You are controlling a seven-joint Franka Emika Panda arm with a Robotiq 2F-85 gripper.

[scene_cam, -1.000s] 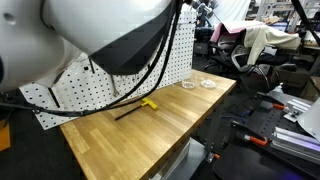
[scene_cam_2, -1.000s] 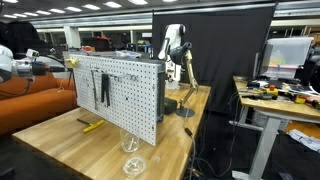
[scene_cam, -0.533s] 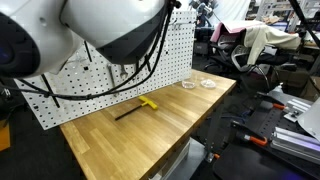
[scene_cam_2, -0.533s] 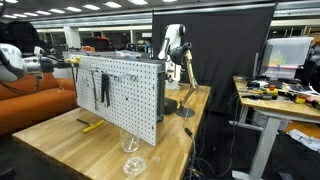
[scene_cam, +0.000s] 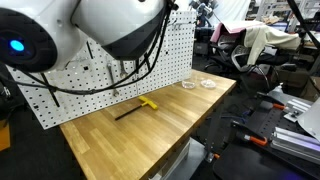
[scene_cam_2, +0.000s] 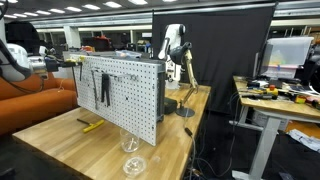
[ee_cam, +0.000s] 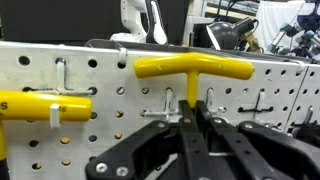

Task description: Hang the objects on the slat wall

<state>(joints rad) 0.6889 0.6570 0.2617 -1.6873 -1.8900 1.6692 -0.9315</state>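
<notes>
**A:** When you took the views in turn, where did the tools lie from the gripper?

**B:** In an exterior view the arm filled the upper left and hid the gripper. The loose tool lay flat on the table, mid-frame, just before the board. Its shaft ran left and its yellow handle sat at the right.

**A:** And with the gripper in sight?

**B:** In an exterior view the gripper stood at the left edge, level with the top of the board, with a spot of yellow at its tip. It was too small to read the jaws. The loose tool lay lower left, well below it.

**A:** The wrist view?

**B:** The gripper came up from the bottom, jaws clamped on the held tool just under its handle. The crossbar ran level across the upper centre, flat to the board, with the stem pointing down into the jaws. Two hooks flanked the stem just below the bar. The hung tool sat at the left edge.

**A:** So the move?

**B:** A short drop onto those hooks, I judged.
</notes>
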